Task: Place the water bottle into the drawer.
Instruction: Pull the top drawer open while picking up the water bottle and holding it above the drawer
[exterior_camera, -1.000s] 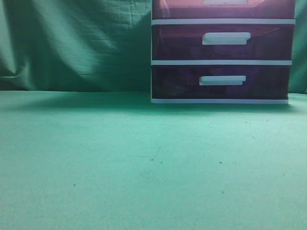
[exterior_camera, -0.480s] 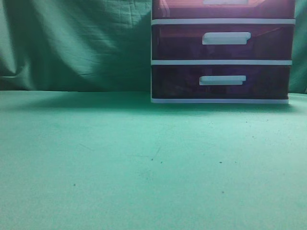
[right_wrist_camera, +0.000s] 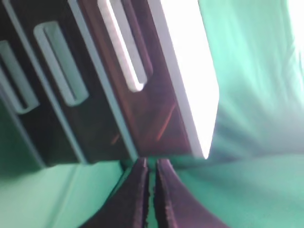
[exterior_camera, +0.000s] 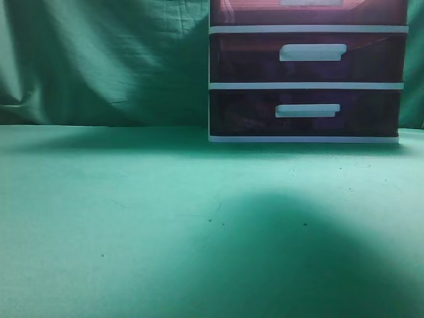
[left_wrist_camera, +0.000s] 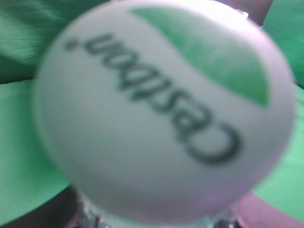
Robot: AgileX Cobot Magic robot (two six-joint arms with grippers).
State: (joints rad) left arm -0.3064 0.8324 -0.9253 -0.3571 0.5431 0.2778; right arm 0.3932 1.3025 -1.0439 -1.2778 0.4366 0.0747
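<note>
water bottle cap fills the left wrist view

the water bottle [left_wrist_camera: 164, 111] shows a blurred white cap with green swoosh, close to the left camera; its gripper's state cannot be told. the reddish-brown drawer [exterior_camera: 308, 11] sits at the tabletop's [exterior_camera: 132, 218] far right edge. right gripper [right_wrist_camera: 151, 202] closed, empty.

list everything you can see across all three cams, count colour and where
drawer unit: one, white frame, back right of the table, against the backdrop
drawer: one, top, translucent reddish-brown with a white bar handle, looks shut; cut off at the top edge of the exterior view
lower drawers: two, dark reddish-brown with white handles, shut, beneath it
water bottle cap: one, white with a green patch and dark lettering, blurred, filling the left wrist view
table: one, green cover, a dark shadow front right
backdrop cloth: one, green, creased, behind the table
right hand: one, dark fingers nearly together, holding nothing, below the unit
left hand: hidden behind the cap
</note>
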